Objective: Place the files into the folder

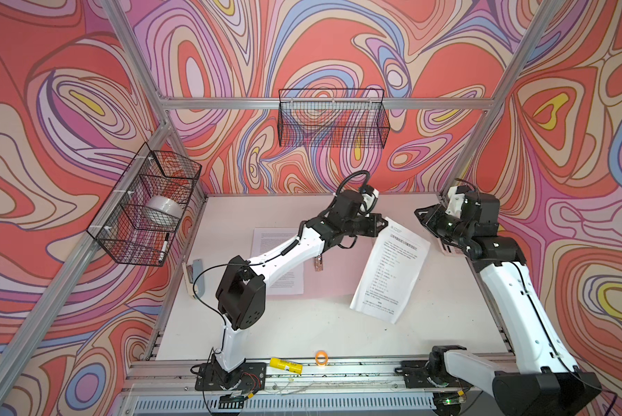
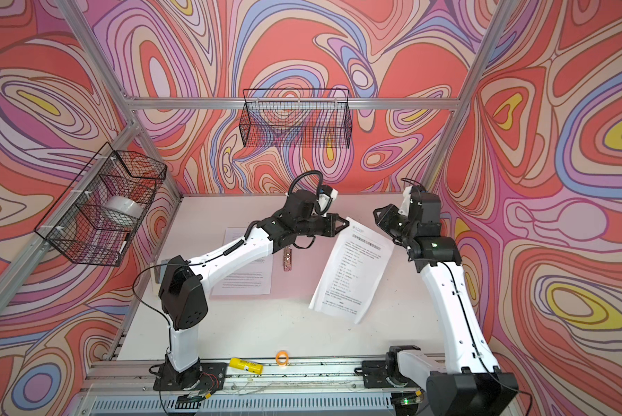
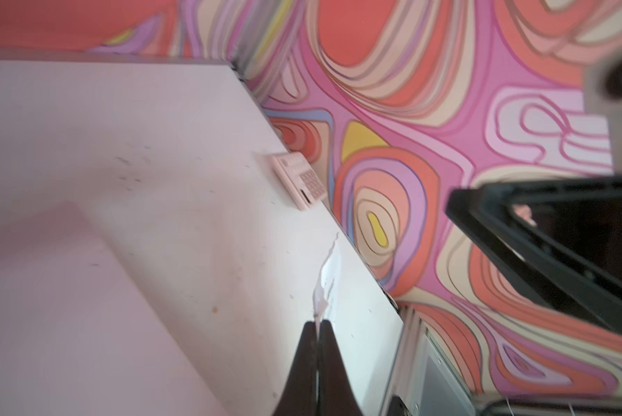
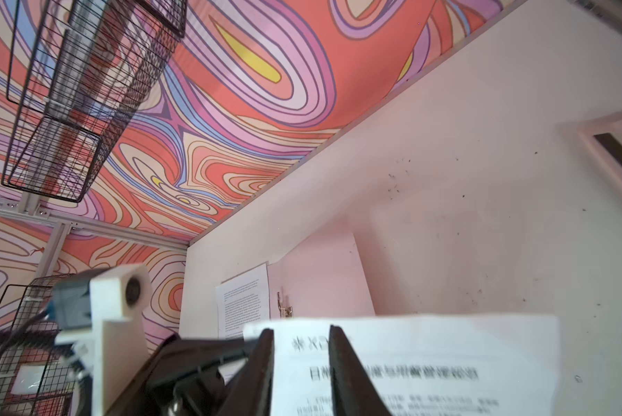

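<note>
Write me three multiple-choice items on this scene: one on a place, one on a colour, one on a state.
1. The white roll lies: A in the back-wall basket; B in the left-wall basket; C on the table.
2. The ring on the front rail is: A orange; B green; C black.
3. The left gripper is: A open; B shut on the calculator; C shut on the lifted sheet.
B: the roll shows through that basket's mesh. A: plainly orange in both top views. C: its fingers pinch the sheet's edge in the left wrist view.
</note>
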You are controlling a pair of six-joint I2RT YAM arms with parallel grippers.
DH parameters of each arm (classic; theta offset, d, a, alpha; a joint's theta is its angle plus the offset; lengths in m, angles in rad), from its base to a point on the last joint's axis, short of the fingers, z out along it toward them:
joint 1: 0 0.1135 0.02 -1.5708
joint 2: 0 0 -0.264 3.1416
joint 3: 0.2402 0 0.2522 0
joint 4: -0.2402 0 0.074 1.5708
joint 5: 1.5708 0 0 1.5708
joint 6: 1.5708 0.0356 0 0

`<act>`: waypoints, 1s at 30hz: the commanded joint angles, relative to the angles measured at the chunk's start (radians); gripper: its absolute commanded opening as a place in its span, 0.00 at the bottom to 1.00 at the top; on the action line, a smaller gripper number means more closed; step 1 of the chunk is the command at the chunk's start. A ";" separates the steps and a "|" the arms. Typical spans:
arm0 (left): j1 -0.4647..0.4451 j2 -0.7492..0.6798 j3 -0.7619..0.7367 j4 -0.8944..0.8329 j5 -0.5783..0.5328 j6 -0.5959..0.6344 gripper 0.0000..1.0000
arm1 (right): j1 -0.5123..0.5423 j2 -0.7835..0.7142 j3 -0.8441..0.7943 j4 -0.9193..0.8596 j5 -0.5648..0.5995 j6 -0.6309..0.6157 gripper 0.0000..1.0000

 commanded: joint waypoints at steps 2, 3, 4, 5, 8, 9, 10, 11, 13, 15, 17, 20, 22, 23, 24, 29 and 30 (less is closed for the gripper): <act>0.090 0.052 -0.042 0.105 -0.033 -0.076 0.00 | -0.003 0.064 0.000 0.035 -0.087 -0.008 0.27; 0.107 0.070 -0.032 0.102 -0.020 -0.071 0.00 | -0.004 0.080 -0.008 0.035 -0.090 -0.017 0.27; 0.117 0.085 -0.023 0.092 -0.019 -0.067 0.00 | -0.004 0.091 -0.019 0.036 -0.085 -0.026 0.28; 0.130 0.098 -0.021 0.088 -0.024 -0.059 0.00 | -0.004 0.103 -0.038 0.044 -0.086 -0.035 0.28; 0.177 0.124 -0.040 0.091 -0.021 -0.074 0.00 | -0.003 0.143 -0.087 0.055 -0.095 -0.060 0.31; 0.192 0.127 -0.060 0.114 -0.024 -0.080 0.00 | -0.003 0.156 -0.101 0.062 -0.105 -0.062 0.32; 0.203 0.132 -0.068 0.117 -0.026 -0.079 0.00 | -0.002 0.162 -0.113 0.067 -0.110 -0.063 0.32; 0.215 0.143 -0.068 0.111 -0.023 -0.071 0.00 | 0.003 0.167 -0.127 0.082 -0.113 -0.060 0.32; 0.233 0.173 -0.051 0.090 -0.011 -0.057 0.00 | 0.019 0.178 -0.140 0.091 -0.105 -0.060 0.32; 0.249 0.199 -0.039 0.075 -0.001 -0.043 0.00 | 0.058 0.194 -0.135 0.082 -0.074 -0.072 0.30; 0.263 0.219 -0.038 0.072 0.002 -0.024 0.00 | 0.094 0.211 -0.126 0.073 -0.054 -0.079 0.28; 0.289 0.250 -0.028 0.055 0.024 0.005 0.00 | 0.157 0.240 -0.114 0.074 -0.030 -0.078 0.28; 0.304 0.265 -0.028 0.049 0.039 0.018 0.00 | 0.205 0.260 -0.103 0.074 -0.006 -0.075 0.27; 0.311 0.272 -0.025 0.044 0.042 0.023 0.00 | 0.229 0.270 -0.096 0.074 0.005 -0.072 0.28; 0.318 0.280 -0.022 0.035 0.044 0.032 0.00 | 0.250 0.282 -0.090 0.073 0.014 -0.068 0.28; 0.335 0.313 -0.005 -0.003 0.026 0.066 0.00 | 0.306 0.333 -0.080 0.094 0.024 -0.046 0.27; 0.338 0.320 -0.003 -0.008 0.024 0.063 0.00 | 0.314 0.338 -0.079 0.098 0.026 -0.043 0.27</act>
